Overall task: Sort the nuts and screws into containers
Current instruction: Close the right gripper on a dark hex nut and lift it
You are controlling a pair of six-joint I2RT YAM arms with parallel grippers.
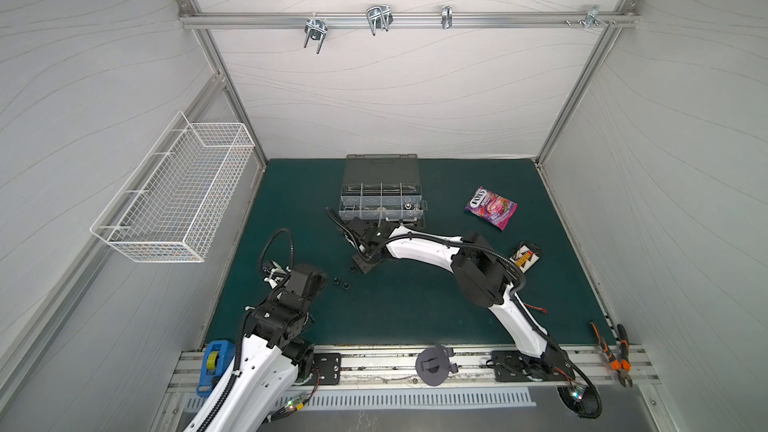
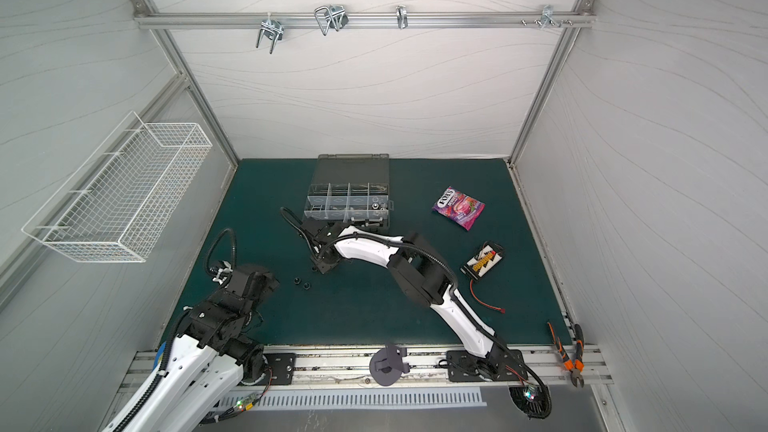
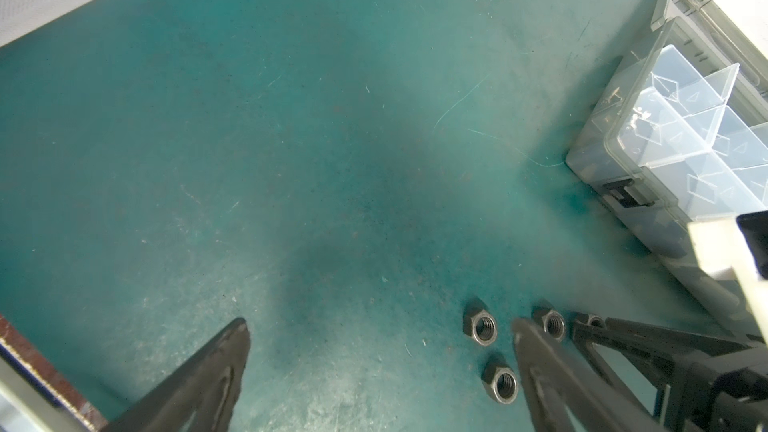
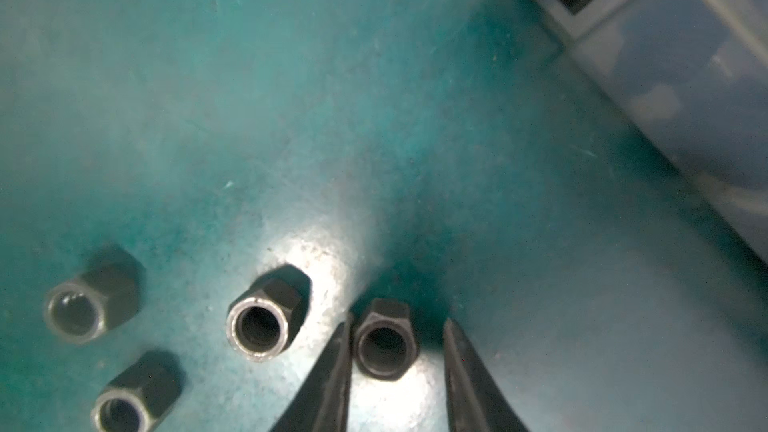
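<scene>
Mid-mat, just in front of the organizer case at the far edge of the mat: the right gripper is down at the surface, jaws narrow, straddling one upright black nut. One finger sits against the nut and the other shows a sliver of gap, so I'd call it not clamped.

Risks from here:
- Off-centre straddle: the touching finger shoves the nut across the mat before the other lands, so it slides or spins out.
- Pads landing on hex corners instead of flats: the nut twists and pops free on lift.
- The neighbour nut is just beside the finger's outer face, so it could get knocked or dragged.
- Two spare nuts lie nearer the left edge, close to the left gripper. It's wide open and holds nothing, with one finger close over a nut. The arms are near each other, so a lift could clip.
- The case wall is close, so a low carry hits it. The near compartments already hold hardware, too small to identify, so mis-sorting is possible.
</scene>
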